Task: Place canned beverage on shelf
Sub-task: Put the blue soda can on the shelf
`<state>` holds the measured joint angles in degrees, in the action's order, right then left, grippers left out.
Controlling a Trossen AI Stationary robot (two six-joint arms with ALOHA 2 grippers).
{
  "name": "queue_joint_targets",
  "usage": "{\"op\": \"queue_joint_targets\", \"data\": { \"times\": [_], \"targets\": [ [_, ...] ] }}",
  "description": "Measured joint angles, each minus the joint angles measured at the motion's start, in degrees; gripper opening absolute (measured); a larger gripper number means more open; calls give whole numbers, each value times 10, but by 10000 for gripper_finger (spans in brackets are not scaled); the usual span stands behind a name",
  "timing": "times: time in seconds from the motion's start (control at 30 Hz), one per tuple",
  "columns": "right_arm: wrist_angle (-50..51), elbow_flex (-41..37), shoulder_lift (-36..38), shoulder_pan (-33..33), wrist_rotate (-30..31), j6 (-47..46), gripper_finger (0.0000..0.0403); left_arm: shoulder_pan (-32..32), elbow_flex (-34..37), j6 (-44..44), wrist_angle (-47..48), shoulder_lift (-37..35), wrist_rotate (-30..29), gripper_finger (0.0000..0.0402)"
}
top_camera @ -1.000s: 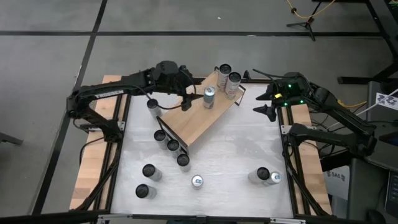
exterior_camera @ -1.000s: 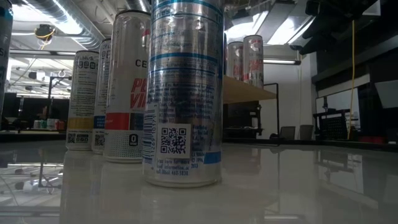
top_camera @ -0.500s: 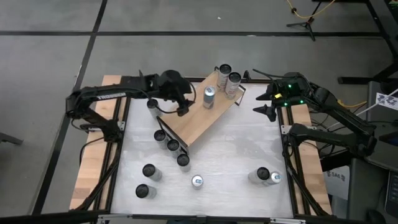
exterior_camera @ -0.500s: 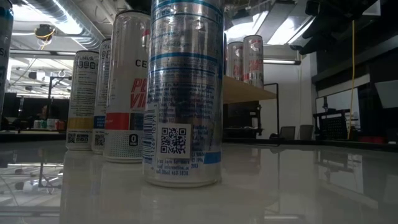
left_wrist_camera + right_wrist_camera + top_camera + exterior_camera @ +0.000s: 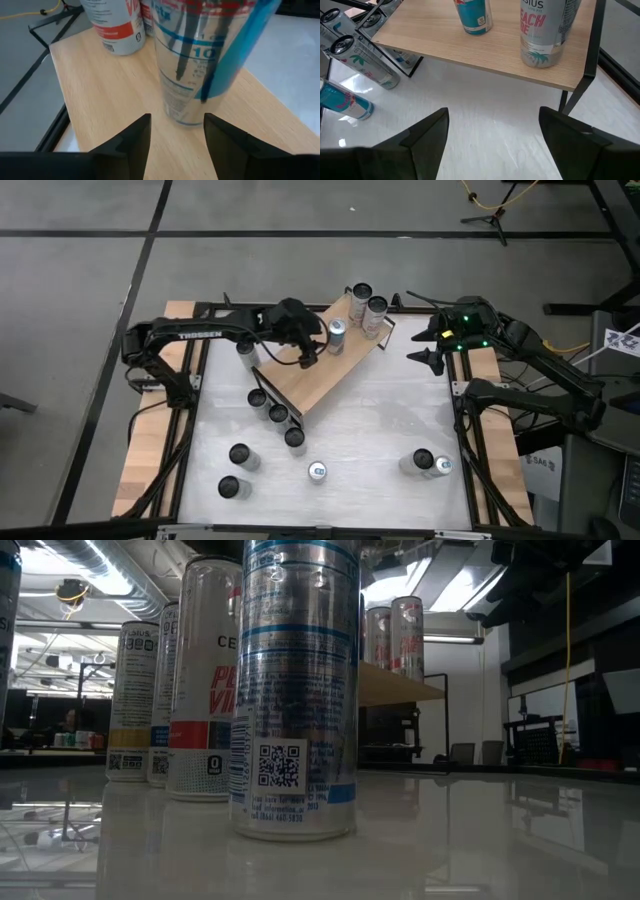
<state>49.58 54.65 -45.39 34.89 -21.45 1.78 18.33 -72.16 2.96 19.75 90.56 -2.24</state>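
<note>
The white worktop point(image 5: 380, 430) is seen from above, with the shelf point(image 5: 310, 375) laid diagonally across its far left part, a light wooden board on thin black frame ends. Three cans are carried on the shelf: a pair point(image 5: 367, 307) at its far end and a blue-marked can point(image 5: 336, 336) nearer the middle, standing upright on the board. The left arm is stretched over the shelf, and the left gripper point(image 5: 174, 132) is found just beside the blue-marked can point(image 5: 210, 55); its jaws are apart, the can standing just ahead of the gap and not clamped (no contact can be made out). The right gripper point(image 5: 492, 132) is kept at the worktop's far right edge, jaws apart and empty, facing the shelf. Loose cans are scattered on the worktop, a row point(image 5: 275, 412) being lined up along the shelf's near edge
</note>
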Motion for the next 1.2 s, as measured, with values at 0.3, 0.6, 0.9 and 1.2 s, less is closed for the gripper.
{"op": "queue_joint_targets", "data": {
  "times": [0.3, 0.6, 0.9, 1.2],
  "targets": [
    [0, 0, 0, 0, 0, 0, 305, 0, 0, 6, -52, 7, 2, 165],
    [0, 0, 0, 0, 0, 0, 305, 0, 0, 5, -96, 8, 2, 165],
    [0, 0, 0, 0, 0, 0, 305, -1, 0, 5, -150, 18, 4, 165],
    [0, 0, 0, 0, 0, 0, 305, 1, 0, 6, -172, 48, -8, 165]
  ]
}}
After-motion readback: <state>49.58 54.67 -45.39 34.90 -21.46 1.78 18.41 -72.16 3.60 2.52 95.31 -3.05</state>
